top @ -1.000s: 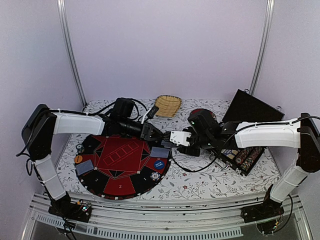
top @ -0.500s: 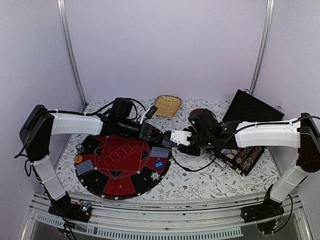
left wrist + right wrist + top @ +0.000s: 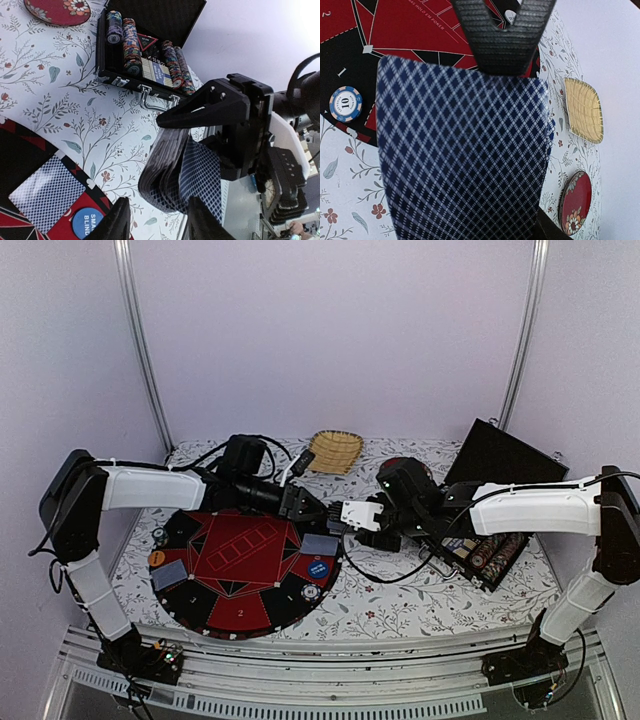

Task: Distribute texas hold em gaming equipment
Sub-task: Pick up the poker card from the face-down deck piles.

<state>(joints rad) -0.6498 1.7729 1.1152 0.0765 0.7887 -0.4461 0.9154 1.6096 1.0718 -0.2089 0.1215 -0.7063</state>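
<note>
While the right gripper (image 3: pixel 172 150) pinches the deck (image 3: pixel 465 150), bowed and fanned above the bench (image 3: pixel 60 100), the left gripper (image 3: pixel 159 212) sits at its edge with fingers spread, probably to peel off a card for dealing. Below, a card (image 3: pixel 47 192) lies face down on the mat (image 3: pixel 410 30) beside a button (image 3: pixel 89 226) reading "SMA… BLIN…". A chip (image 3: pixel 345 104) says "10", the mat "HOLD EM POKER", and the open case (image 3: pixel 125 81) holds stacked chips (image 3: pixel 131 45).
</note>
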